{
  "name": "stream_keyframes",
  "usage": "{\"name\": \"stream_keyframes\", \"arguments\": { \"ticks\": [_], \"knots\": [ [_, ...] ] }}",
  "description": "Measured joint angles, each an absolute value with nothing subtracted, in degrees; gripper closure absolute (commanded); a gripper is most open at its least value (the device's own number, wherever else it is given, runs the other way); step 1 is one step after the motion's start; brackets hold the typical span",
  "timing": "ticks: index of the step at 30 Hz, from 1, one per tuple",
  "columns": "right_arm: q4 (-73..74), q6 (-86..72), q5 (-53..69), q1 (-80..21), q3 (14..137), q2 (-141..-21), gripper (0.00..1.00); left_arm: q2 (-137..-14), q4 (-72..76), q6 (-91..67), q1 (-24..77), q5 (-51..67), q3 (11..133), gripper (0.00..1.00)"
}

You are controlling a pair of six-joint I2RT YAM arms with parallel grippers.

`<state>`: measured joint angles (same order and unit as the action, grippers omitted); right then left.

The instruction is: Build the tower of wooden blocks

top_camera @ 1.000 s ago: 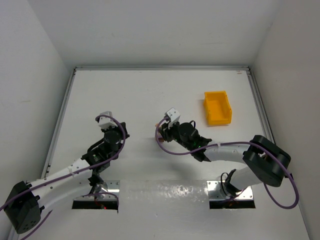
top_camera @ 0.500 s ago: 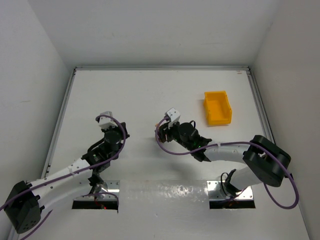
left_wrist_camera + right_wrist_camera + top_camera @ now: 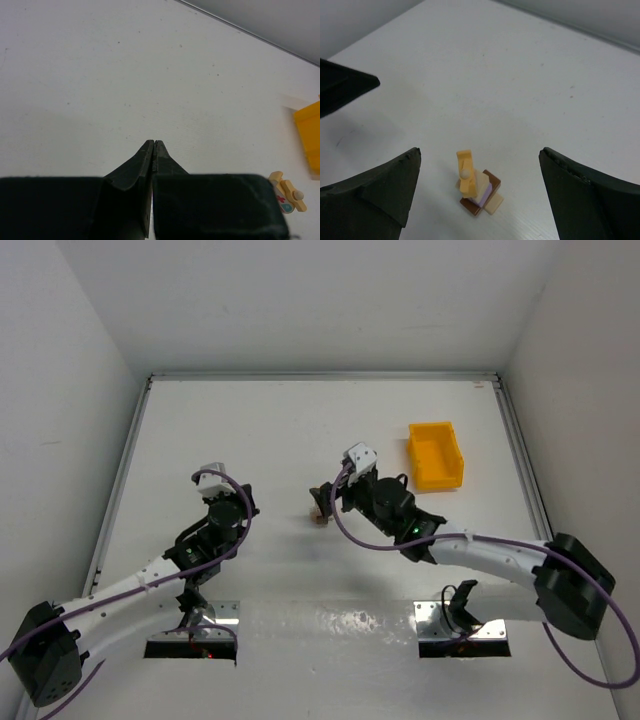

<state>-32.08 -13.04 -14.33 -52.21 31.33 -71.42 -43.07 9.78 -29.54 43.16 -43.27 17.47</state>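
the wood block tower (image 3: 319, 512) is seen standing on the white table (image 3: 260, 430), well apart from the yellow bin (image 3: 435, 460), off the bin's left side and somewhat nearer the arm bases than the bin is. in the right wrist view the tower is made up of a dark brown block at the bottom, a purple block and a pale tan block laid on it, and a yellow-orange piece with a small round peg set upright on top. the right gripper (image 3: 479, 151) is held with its fingers (image 3: 380, 190) spread wide apart; nothing is gripped, and the tower is framed between them without being touched by either. from above, this gripper is found between the bin and the tower, just beside the tower. the left gripper (image 3: 153, 142) is shown with its two fingers pressed together tip to tip, nothing caught between them. it is placed farther from the bin than the tower is, and well apart from both. in the left wrist view the bin is cut by the right edge of the frame and the tower is glimpsed below it, large enough for some of its pieces to be told apart
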Motion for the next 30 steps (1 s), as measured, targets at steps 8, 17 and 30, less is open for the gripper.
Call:
{"name": "stream_keyframes", "arguments": {
  "ticks": [8, 17, 30],
  "knots": [
    [-19.99, -10.31, -22.44, -52.21, 28.84, -51.46, 0.01, -42.68, 10.26, -28.47, 43.16, -42.11, 17.47, 0.99],
    [-8.1, -14.13, -27.05, -52.14, 15.14, -37.69, 0.01, -33.91, 15.94, -24.56, 43.16, -36.6, 14.2, 0.9],
    [-1.96, -18.92, -28.58, -52.14, 14.15, -38.0, 0.01, -34.5, 16.86, -23.81, 43.16, -35.7, 13.98, 0.89]
  ]
}}
